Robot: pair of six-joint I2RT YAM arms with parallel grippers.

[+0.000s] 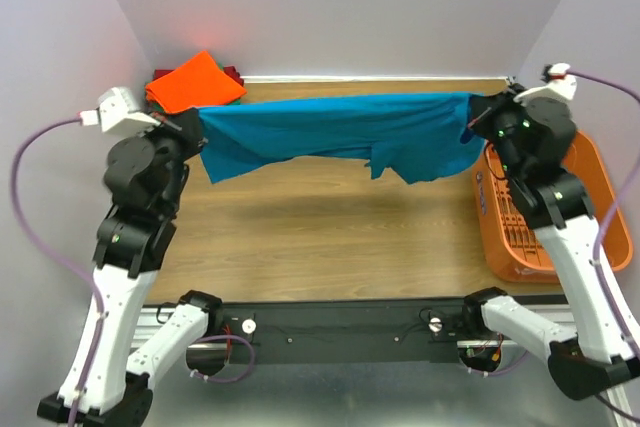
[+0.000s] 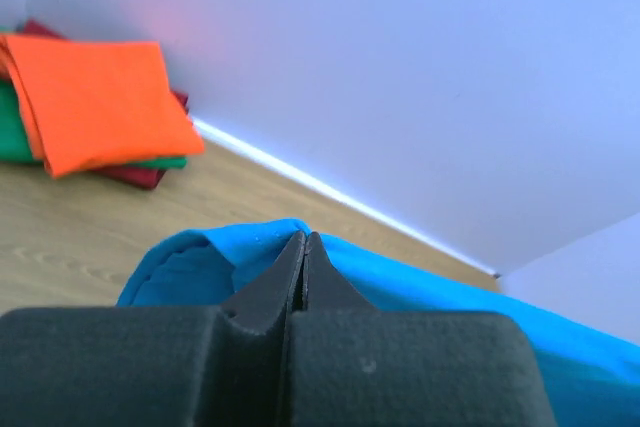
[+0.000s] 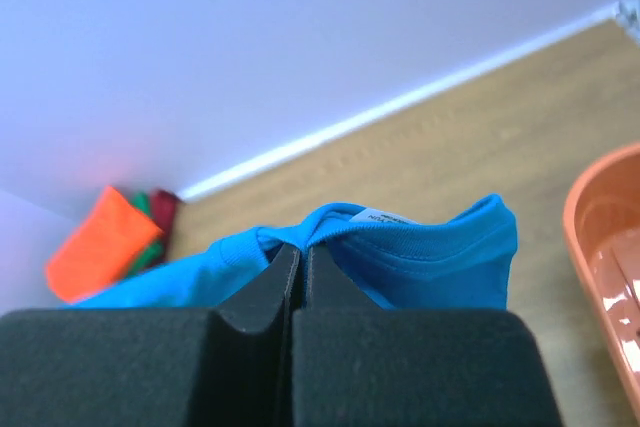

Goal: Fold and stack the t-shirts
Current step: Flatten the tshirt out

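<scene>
A teal-blue t-shirt (image 1: pixel 335 132) hangs stretched in the air between my two grippers, above the back half of the table. My left gripper (image 1: pixel 192 125) is shut on its left end; in the left wrist view (image 2: pixel 303 239) the black jaws pinch the blue cloth (image 2: pixel 200 267). On the right, my other gripper (image 1: pixel 478 117) is shut on the collar end, where its jaws (image 3: pixel 302 250) clamp cloth next to the collar and white label (image 3: pixel 385 217). Folded t-shirts are stacked in the back left corner: orange (image 1: pixel 192 84) on top, green (image 2: pixel 15 127) and dark red (image 2: pixel 140 175) below.
An orange slotted plastic basket (image 1: pixel 590 197) stands at the table's right edge, below my right arm. White walls close in the back and both sides. The wooden tabletop (image 1: pixel 330 237) stretches under the hanging shirt.
</scene>
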